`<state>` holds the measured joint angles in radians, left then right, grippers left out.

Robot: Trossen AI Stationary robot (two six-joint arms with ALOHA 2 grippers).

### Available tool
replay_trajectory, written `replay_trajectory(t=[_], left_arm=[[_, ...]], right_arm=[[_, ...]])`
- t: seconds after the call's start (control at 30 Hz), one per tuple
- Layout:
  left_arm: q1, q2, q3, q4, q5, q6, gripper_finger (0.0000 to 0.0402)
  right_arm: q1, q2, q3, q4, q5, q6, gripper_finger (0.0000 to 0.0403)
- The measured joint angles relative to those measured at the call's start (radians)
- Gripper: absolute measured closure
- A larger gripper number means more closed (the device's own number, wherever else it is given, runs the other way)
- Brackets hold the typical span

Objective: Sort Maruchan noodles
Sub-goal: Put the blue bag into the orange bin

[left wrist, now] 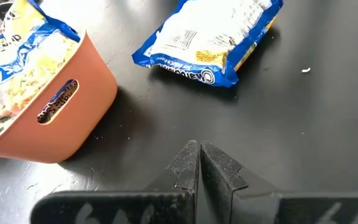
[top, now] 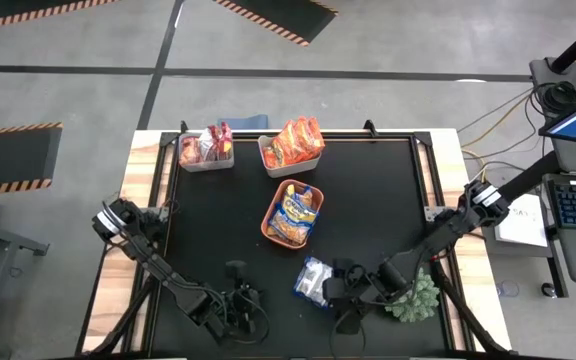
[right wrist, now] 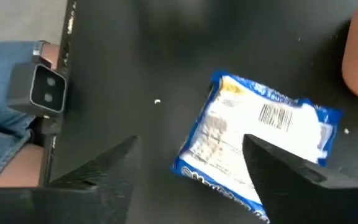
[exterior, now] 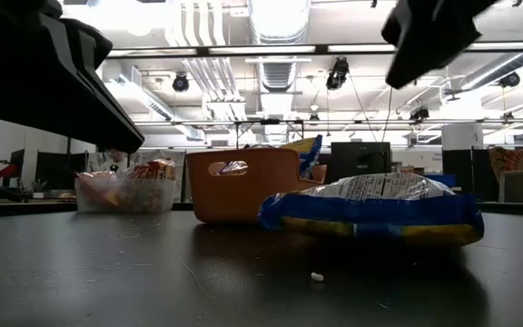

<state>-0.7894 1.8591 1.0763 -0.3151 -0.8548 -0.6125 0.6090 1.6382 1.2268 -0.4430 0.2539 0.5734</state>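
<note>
On the black table top [top: 368,190] the orange tray [top: 274,222] at the middle holds blue-and-yellow Maruchan noodles [top: 299,207] whose wrapper reads "Soy" in the left wrist view, and two white bins [top: 208,160] at the far edge hold orange-red packets [top: 296,141]. Near the front edge a loose blue packet [right wrist: 263,142] lies flat, barcode side up, part of the Maruchan name showing along its rim. The right gripper [right wrist: 191,174] hangs over it with fingers spread, holding nothing, while the left gripper [left wrist: 199,163] is pressed closed, empty, nearby
</note>
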Motion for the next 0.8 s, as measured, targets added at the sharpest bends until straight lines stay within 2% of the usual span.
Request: replay_trajectory(t=[0.13, 0.3, 0.6, 0.8], left_arm=[[-0.003, 0.0, 0.0, 0.01, 0.0, -0.001, 0.0401], [-0.004, 0.0, 0.0, 0.027, 0.0, -0.001, 0.0401], [-0.013, 0.003, -0.004, 0.043, 0.0, -0.002, 0.0401], [-0.015, 0.003, -0.007, 0.06, 0.0, -0.007, 0.0401]], right_arm=[[0.0, 0.007, 0.042, 0.001, 0.001, -0.027, 0.0102], [0.0, 0.083, 0.135, -0.013, 0.0, -0.08, 0.0098], [0.0, 0.32, 0.409, -0.384, 0.025, -0.128, 0.013], [0.0, 0.461, 0.58, -0.61, 0.146, -0.101, 0.0154]])
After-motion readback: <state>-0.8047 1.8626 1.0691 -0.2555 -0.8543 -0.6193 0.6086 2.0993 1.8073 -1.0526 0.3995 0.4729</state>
